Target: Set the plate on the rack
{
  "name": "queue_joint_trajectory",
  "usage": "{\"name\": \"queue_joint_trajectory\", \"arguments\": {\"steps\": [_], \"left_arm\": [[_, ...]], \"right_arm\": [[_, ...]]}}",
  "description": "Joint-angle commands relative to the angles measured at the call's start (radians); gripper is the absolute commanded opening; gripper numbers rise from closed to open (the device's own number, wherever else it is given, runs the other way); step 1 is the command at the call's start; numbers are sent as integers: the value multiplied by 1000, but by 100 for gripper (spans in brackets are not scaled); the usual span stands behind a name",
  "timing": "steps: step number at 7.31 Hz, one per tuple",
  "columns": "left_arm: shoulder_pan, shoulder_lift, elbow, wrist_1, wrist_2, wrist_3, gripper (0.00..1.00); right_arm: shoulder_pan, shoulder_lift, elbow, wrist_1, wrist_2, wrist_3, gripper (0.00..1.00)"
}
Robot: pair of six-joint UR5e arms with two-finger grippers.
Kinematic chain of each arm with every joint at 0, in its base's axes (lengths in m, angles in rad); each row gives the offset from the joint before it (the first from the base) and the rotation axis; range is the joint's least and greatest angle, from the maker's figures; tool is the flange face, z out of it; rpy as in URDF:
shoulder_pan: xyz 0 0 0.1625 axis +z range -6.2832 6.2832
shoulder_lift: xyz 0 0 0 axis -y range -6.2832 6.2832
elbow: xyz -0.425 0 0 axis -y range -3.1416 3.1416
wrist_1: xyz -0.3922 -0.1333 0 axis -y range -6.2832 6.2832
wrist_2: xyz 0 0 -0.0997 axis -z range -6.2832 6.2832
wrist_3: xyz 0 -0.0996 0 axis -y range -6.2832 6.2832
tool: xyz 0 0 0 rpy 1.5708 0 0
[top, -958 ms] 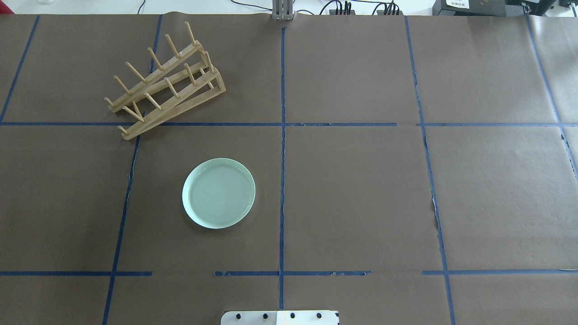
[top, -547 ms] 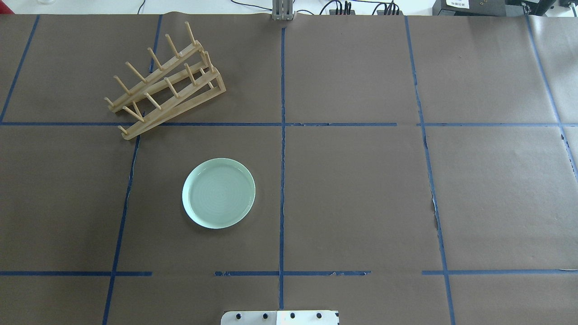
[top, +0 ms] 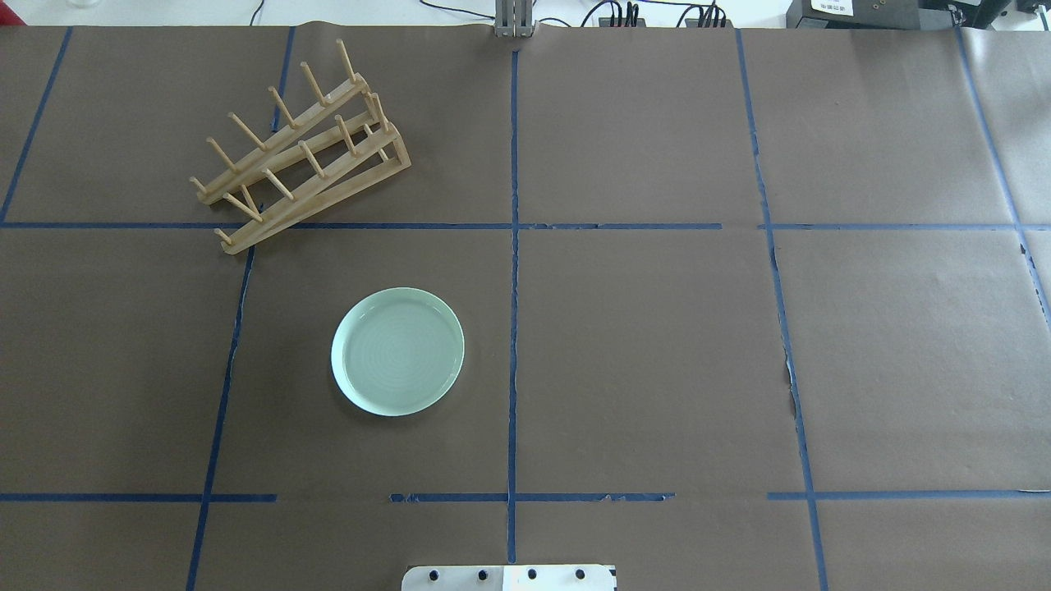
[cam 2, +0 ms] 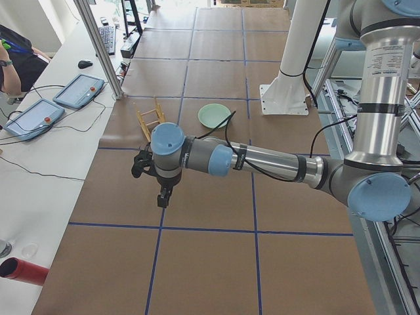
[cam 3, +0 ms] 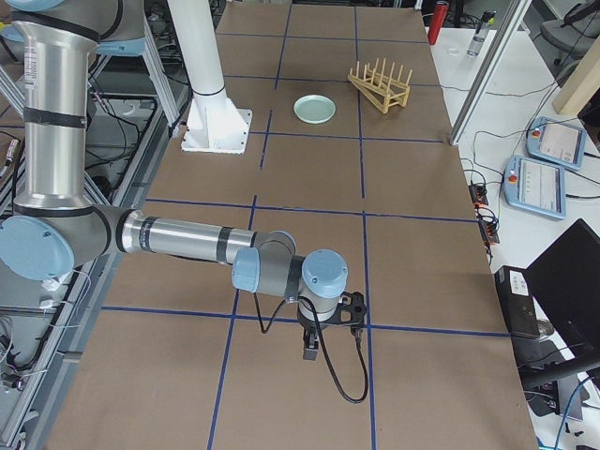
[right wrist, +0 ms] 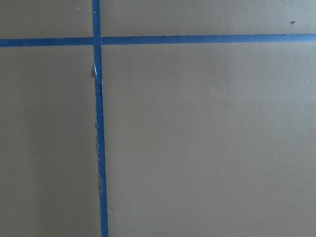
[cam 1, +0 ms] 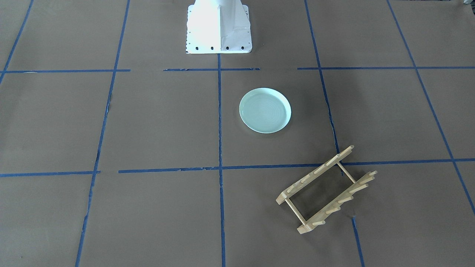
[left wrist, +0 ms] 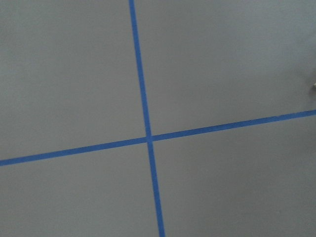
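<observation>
Two grippers, neither near the work: left gripper [cam 2: 163, 195] and right gripper [cam 3: 310, 351], both empty, can't tell aperture. Round mint-green plate [top: 397, 351] lies flat, apart from light wooden peg rack [top: 328, 189]. I'd send left, pinch near rim.

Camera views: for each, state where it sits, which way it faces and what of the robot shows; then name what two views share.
Front-facing: across the table, facing the robot; shows its base.
Overhead: behind the robot, looking forward and down; base edge only.
Left side: table's end, looking along it; left arm, left gripper near.
Right side: opposite end; right arm, right gripper near.
Left wrist: looks down at tape lines; no body.
Right wrist: likewise.
Shared: front-facing and overhead both show plate and rack.
</observation>
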Motion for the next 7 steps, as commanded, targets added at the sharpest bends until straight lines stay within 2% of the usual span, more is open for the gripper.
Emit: {"name": "queue_joint_trajectory", "arguments": {"steps": [1, 3, 4, 5, 6, 7], "left_arm": [[206, -166, -30, -23, 17, -415, 100], [400, -356, -5, -12, 146, -768, 100], [477, -435, 40, -3, 150, -917, 100], [538, -552, 100, 74, 187, -1029, 100], [615, -663, 158, 190, 273, -1108, 100], [682, -739, 241, 234, 314, -1174, 100]], "right_arm": [[0, 0, 0, 0, 0, 0, 100], [0, 0, 1, 0, 0, 0, 100], [-1, 0, 1, 0, 0, 0, 100], [-1, 0, 1, 0, 0, 0, 100], [-1, 0, 1, 0, 0, 0, 100], [0, 0, 1, 0, 0, 0, 100]]}}
